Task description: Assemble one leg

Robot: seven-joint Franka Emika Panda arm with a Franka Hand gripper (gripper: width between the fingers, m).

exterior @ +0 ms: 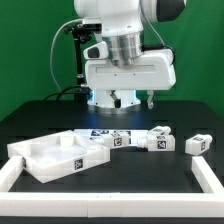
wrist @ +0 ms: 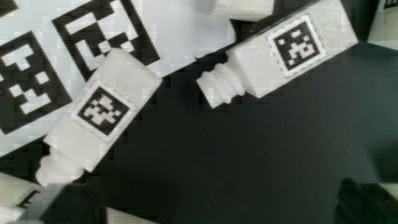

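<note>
Two white legs with square tags lie on the black table below my gripper in the wrist view, one slanted and one beside it. My gripper is open and empty, with only its dark fingertips showing at the frame edge, above the legs and touching neither. In the exterior view the gripper hangs over the table's middle. Below it, legs lie in a row, with another further towards the exterior view's right.
The large white tabletop slab lies at the exterior view's left. A white border frame runs along the front and sides. A flat white surface with large tags lies next to the legs.
</note>
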